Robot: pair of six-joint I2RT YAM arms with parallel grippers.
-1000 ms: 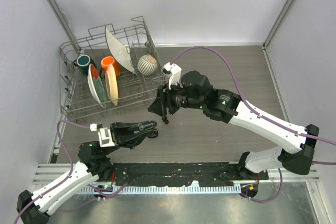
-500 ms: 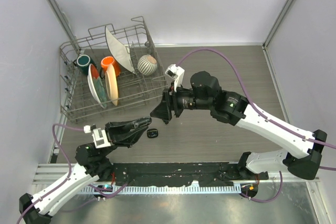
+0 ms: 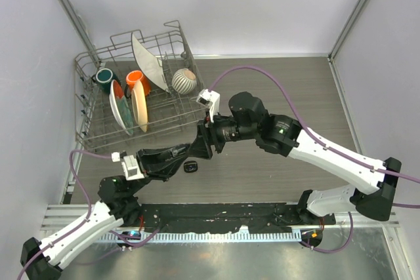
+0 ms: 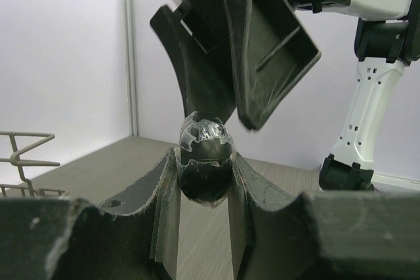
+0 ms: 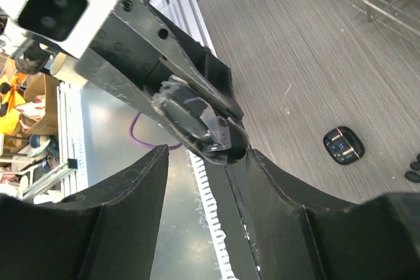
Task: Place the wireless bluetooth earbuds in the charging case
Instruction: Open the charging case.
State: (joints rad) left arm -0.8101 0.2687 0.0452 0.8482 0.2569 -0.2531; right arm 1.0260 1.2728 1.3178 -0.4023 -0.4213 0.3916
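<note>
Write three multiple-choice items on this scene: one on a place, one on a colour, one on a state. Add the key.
1. Where does the loose black case lie?
A) on the table
B) in a cup
C) on a plate

2. What colour is the cup beside the green cup in the rack?
A) white
B) orange
C) blue

3. How is the left gripper?
A) wide open, empty
B) shut on a black oval case
C) shut on a plate

Key:
1 A, it rests on the wood-grain table.
2 B, it is bright orange in the top view.
3 B, the left wrist view shows both fingers pinching it.
</note>
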